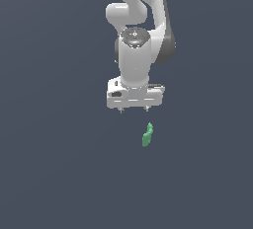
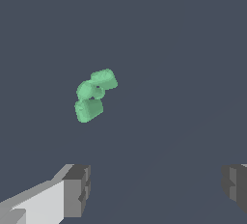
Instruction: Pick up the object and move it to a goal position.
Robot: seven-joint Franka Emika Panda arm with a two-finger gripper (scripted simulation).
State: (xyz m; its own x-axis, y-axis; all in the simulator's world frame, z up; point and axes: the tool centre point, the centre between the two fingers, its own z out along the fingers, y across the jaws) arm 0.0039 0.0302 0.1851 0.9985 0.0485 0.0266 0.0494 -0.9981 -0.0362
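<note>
The object (image 1: 147,135) is a small matte green elongated piece, slightly bent, lying on the dark grey floor just below and a little toward the exterior view's right of the gripper. My white gripper (image 1: 133,109) hangs above it, pointing down, with its two fingertips apart. In the wrist view the object (image 2: 93,95) shows as a lumpy green piece well clear of the fingers (image 2: 77,190). The jaws stand wide open with nothing between them.
The floor (image 1: 49,173) is a plain dark grey surface all around. The white arm (image 1: 141,20) rises from the gripper toward the top of the exterior view.
</note>
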